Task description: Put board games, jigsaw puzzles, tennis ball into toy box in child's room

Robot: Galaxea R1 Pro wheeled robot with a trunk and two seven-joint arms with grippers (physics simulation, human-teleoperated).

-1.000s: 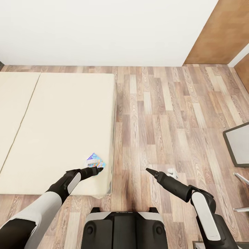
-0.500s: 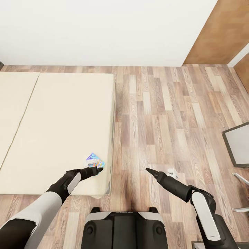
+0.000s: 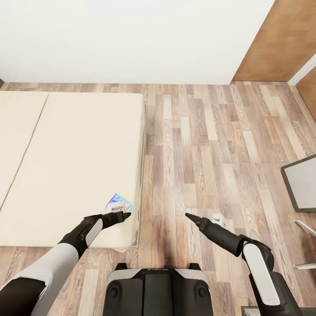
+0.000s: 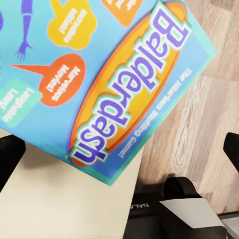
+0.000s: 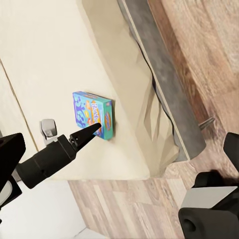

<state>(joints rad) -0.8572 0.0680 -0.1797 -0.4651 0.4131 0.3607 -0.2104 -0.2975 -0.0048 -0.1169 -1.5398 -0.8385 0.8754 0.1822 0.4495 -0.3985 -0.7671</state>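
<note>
Board game (image 3: pixel 118 204) flat on bed (image 3: pixel 70 166), near mattress corner, close to side edge. Stiff light cardboard, glossy lid, likely slippery; best pinched across thin edges. Left gripper (image 3: pixel 123 215) just beside box, fingers spread, nothing held. Right gripper (image 3: pixel 189 217) over bare floor (image 3: pixel 210 145); state unclear.

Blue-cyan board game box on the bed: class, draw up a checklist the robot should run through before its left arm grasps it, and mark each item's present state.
1. Flat blue-cyan "Balderdash" board game box lies on the beige mattress: ok.
2. Box sits near the mattress edge, within reach of the arm: ok.
3. Left gripper beside the box, not clamped on it: ok.
4. Left fingers open enough: cannot tell.
5. Right gripper over the wood-plank floor, out of the way: ok.
6. Toy box location known: cannot tell.
</note>
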